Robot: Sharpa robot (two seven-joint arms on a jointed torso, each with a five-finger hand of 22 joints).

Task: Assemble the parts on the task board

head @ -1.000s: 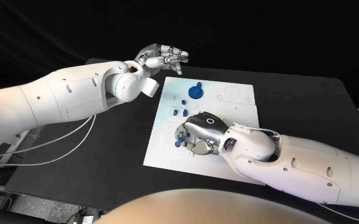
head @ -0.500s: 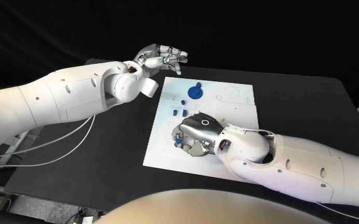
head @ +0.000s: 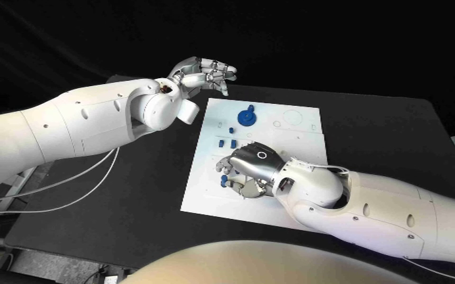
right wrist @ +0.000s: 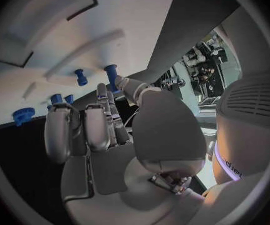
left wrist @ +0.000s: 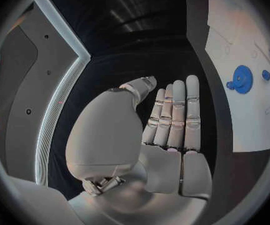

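Left hand [head: 204, 73] raised with fingers straight; right hand [head: 248, 169] lowered, fingers apart.

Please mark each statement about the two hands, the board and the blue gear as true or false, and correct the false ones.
1. The left hand is raised beyond the task board's far left corner. True.
2. The left hand holds a blue part. False: it holds nothing, fingers straight.
3. The right hand is over the task board. True.
4. The blue gear lies on the black table. False: it is on the board's far part.
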